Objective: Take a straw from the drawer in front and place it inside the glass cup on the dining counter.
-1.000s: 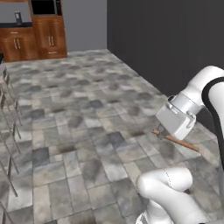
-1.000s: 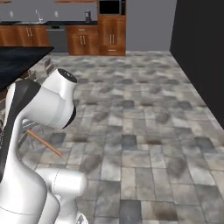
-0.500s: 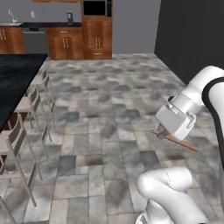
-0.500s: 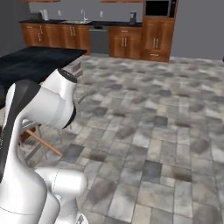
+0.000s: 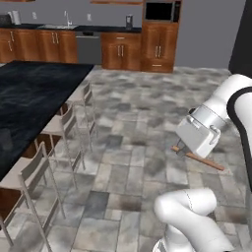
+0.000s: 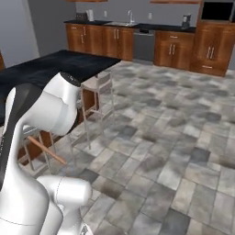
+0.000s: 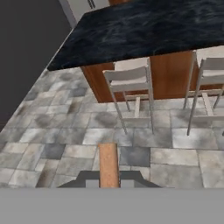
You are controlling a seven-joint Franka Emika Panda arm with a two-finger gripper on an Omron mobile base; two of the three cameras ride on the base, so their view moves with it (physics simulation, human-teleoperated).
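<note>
Dining counter: black stone with faint grey veins, on a reddish wood base; landmark for all that follows.
Glass cup: not made out on the counter top in any view; contents cannot be told.
Drawer: none identified with certainty among the wooden cabinets along the far wall, well beyond the counter.
Gripper: well apart from the counter, out over the grey stone floor on the stool side; clenched on the straw.
Straw: pinched near one end between the finger tips, well off the counter, above the floor.
Straw relative to gripper: in the left base view, sticking out sideways from the jaws, away from the counter and slightly downward; in the right base view, slanting out from behind the arm, in front of the counter's wood base; in the hand view, rising from between the finger tips toward the counter edge.
Straw's look: thin, straight, reddish-brown, plain along its length, no bend seen.
Stools: pale-framed, lined along the counter's near edge, between counter and gripper; two of them directly ahead in the hand view, against the wood base.
</note>
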